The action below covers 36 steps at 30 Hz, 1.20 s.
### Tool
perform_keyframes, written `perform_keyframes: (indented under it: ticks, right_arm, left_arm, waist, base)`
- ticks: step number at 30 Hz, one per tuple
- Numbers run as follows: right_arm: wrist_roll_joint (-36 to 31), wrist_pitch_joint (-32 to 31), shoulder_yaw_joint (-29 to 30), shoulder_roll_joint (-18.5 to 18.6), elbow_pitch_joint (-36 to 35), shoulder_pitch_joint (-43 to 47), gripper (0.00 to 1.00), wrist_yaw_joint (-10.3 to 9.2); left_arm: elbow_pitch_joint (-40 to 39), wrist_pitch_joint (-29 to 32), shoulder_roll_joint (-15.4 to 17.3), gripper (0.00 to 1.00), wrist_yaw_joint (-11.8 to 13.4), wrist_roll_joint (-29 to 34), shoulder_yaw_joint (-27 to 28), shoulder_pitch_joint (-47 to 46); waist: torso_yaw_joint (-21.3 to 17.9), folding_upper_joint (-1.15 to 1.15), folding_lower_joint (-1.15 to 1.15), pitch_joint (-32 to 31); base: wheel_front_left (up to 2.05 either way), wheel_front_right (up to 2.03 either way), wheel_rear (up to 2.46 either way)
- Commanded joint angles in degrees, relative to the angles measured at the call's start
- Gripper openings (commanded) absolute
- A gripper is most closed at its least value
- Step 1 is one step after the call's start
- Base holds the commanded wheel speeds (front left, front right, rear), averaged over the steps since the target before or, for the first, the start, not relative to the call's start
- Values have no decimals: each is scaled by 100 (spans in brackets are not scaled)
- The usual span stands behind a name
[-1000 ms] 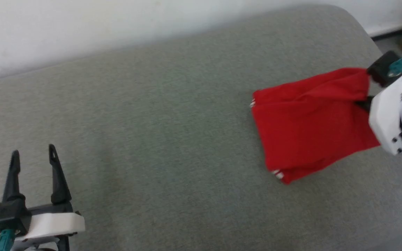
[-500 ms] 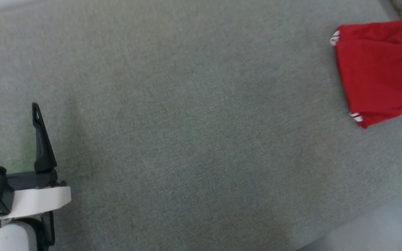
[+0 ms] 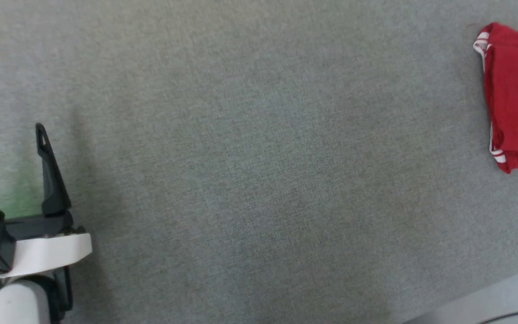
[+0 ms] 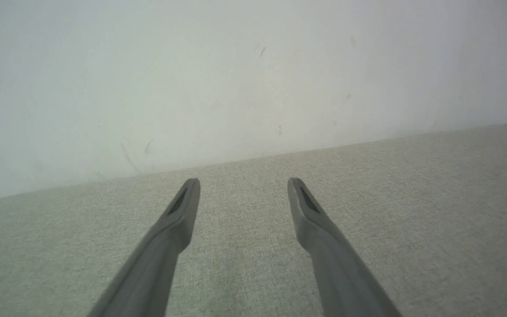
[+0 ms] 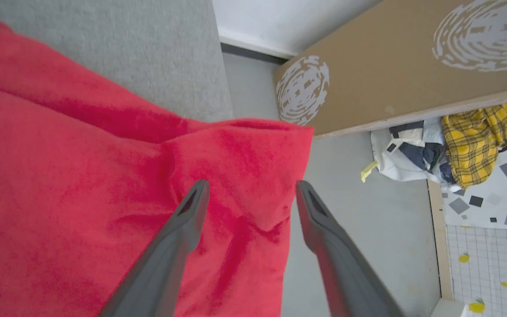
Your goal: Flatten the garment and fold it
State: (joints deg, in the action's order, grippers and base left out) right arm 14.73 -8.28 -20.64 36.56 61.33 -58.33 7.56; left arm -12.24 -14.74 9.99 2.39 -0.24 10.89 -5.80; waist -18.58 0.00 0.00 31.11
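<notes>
Red jersey cloth with striped white trim, the folded short-sleeved garment [image 3: 517, 99] lay at the right edge of the grey woven surface [image 3: 259, 157], one corner seemingly past it. The right gripper [image 5: 252, 183] hovered over it, jaws apart and empty; the left gripper [image 3: 11, 130] was likewise spread, near the left edge. Pulling away probably wanted a straight lift, lest a finger snag the layers.

The garment [image 3: 517, 99], near the worktop's [image 3: 241, 157] right edge, runs off the head view's right side; the right wrist view crops it left and below.
</notes>
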Motion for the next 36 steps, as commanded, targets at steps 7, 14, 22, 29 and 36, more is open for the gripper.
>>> perform_keyframes:
  ticks: [7,14,22,29,36]
  right_arm:
    - [-362,1283,529,-4,-126,-193,100,-8]
    - [-351,2229,964,-383,-783,109,100,-8]
    - [-208,2325,1542,-1079,-2782,1168,100,-8]
    - [-85,2326,1814,-1835,-4294,2629,100,-8]
    - [42,2327,1796,-2344,-4765,3978,100,-8]
  left_arm:
    - [197,-26,-237,100,101,-144,-3,251]
    - [376,-26,-395,100,74,-227,2,548]
    - [633,-26,-529,100,7,-354,-21,702]
    - [837,-26,-600,100,-70,-346,-112,773]
    - [1054,-26,-639,100,-160,-307,-230,937]
  waist:
    - [314,0,0,-1156]
    - [592,0,0,-1688]
    - [940,0,0,-2142]
    - [1262,0,0,-2476]
    - [1549,0,0,-2837]
  base:
    - [0,0,0]
    - [0,0,0]
    - [0,0,0]
    - [0,0,0]
    - [0,0,0]
